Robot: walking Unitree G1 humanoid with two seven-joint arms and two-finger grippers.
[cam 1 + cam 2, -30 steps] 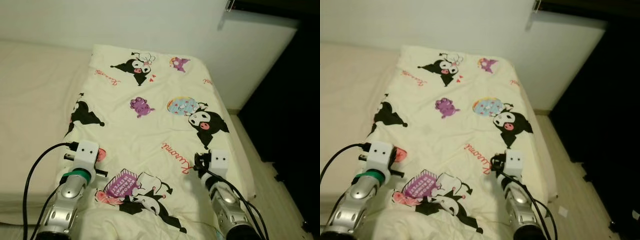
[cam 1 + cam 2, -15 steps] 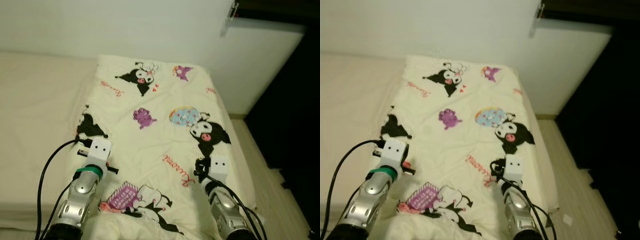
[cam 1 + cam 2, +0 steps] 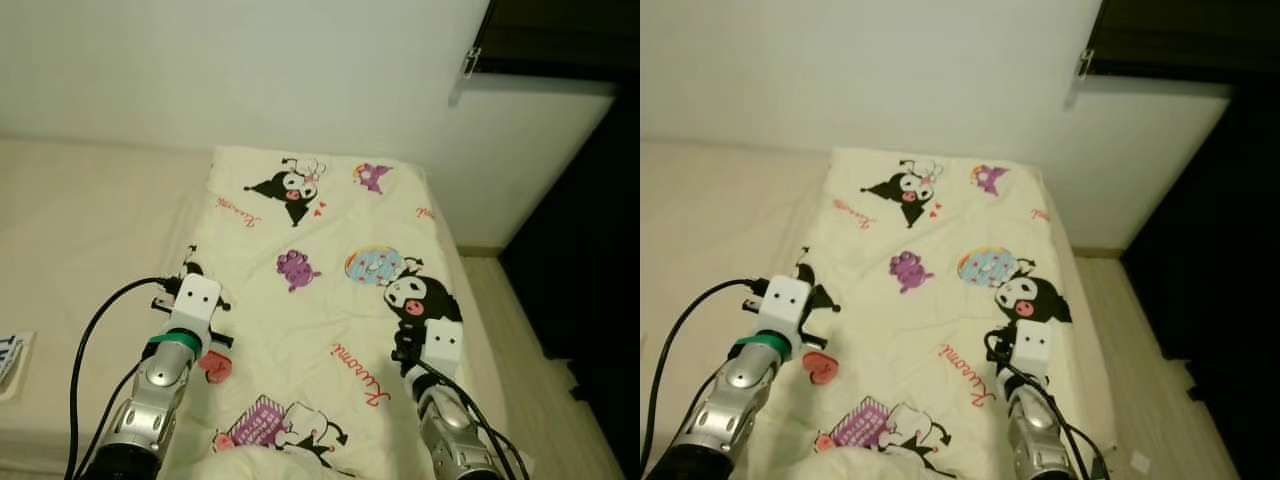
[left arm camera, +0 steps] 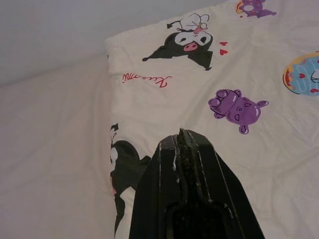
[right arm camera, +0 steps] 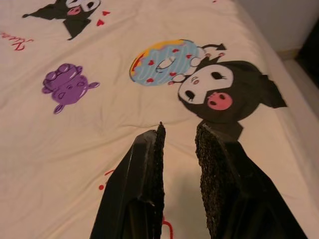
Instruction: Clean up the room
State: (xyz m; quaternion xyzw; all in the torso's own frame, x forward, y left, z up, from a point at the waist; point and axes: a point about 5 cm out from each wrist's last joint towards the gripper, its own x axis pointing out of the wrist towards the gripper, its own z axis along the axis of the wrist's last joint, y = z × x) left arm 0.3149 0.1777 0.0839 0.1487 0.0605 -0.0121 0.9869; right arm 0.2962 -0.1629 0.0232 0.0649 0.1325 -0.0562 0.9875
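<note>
Landmark: the blanket (image 3: 320, 270), cream with cartoon prints, spread flat down the right side of the bed (image 3: 80, 250). Its top edge reaches the white wall (image 3: 230, 70).

Far left of the blanket, a flat printed item (image 3: 10, 362) lies at the bed's edge; can't tell what it is.

Left pincer (image 4: 180, 135) sits over the blanket's left edge, fingers pressed together with nothing between them, just above a black cartoon figure (image 4: 127, 169).

Mid-blanket: a purple figure (image 3: 297, 269), then a blue donut print (image 3: 373, 265).

Right pincer (image 5: 179, 130) hovers over the blanket's right half, fingers slightly apart, holding nothing, just below the black character head (image 5: 224, 89).

Right of the blanket: pale floor (image 3: 510, 330), then a dark area (image 3: 600, 250).
</note>
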